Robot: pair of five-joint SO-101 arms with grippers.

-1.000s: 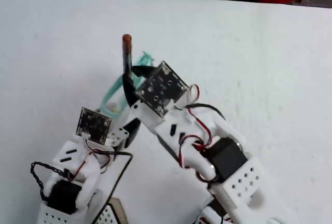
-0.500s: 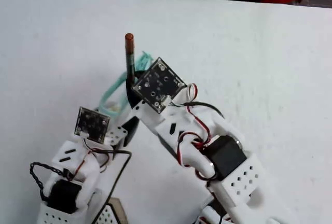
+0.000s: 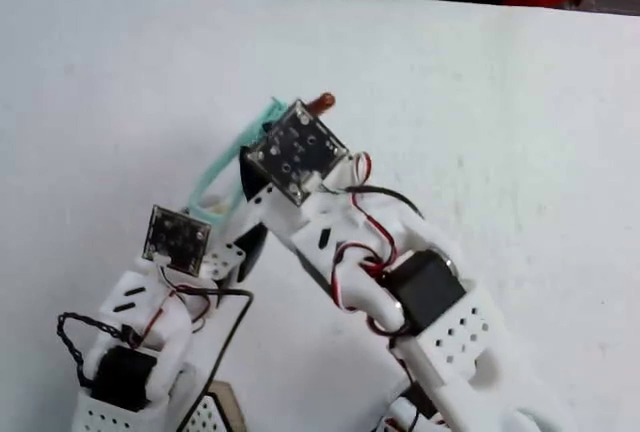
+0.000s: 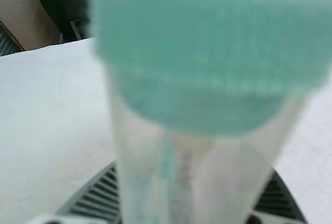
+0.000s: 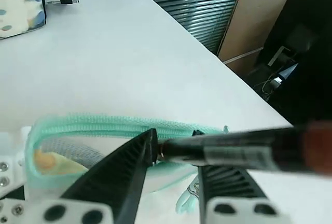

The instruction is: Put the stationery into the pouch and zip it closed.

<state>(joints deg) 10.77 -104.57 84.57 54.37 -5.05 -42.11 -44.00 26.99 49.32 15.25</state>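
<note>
Clamped in right gripper (image 5: 176, 154): dark pen with reddish-brown end (image 5: 244, 151), over mint-green-trimmed clear pouch (image 3: 215, 177), high view centre; left gripper (image 3: 248, 247) state cannot be told.

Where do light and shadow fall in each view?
High view: the white table is evenly lit, shadows beside the arms faint. Left wrist view: light passes through the mint-green translucent pouch close to the lens. Right wrist view: bright table, dark room behind, a pale sheen on the dark, reddish-ended pen in the right gripper.
</note>
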